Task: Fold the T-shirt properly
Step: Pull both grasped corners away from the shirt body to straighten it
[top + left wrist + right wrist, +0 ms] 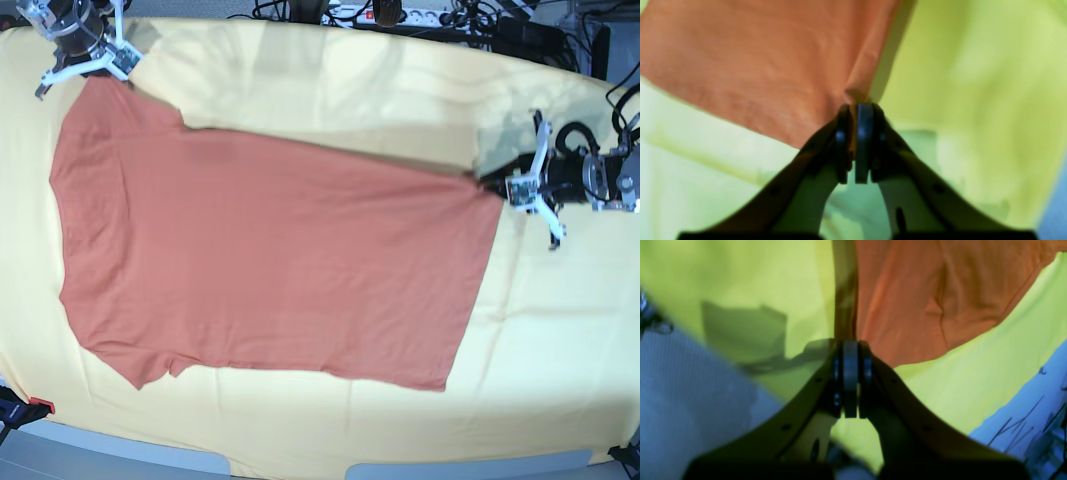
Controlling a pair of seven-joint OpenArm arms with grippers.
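You are looking down at a table (120, 455) whose grey edge shows only along the bottom of the base view. A pale yellow cloth (330, 90) covers nearly all of it and lies directly on the surface, creased in soft ridges toward 3 o'clock. Held up above that cloth by both grippers is the T-shirt (270, 270), rust orange, filling the middle of the view. Its straight hem runs along the 3 o'clock side. One short sleeve reaches toward 11 o'clock, the other toward 7 o'clock. Cables and a power strip (395, 14) sit past the cloth's far edge at 12 o'clock.
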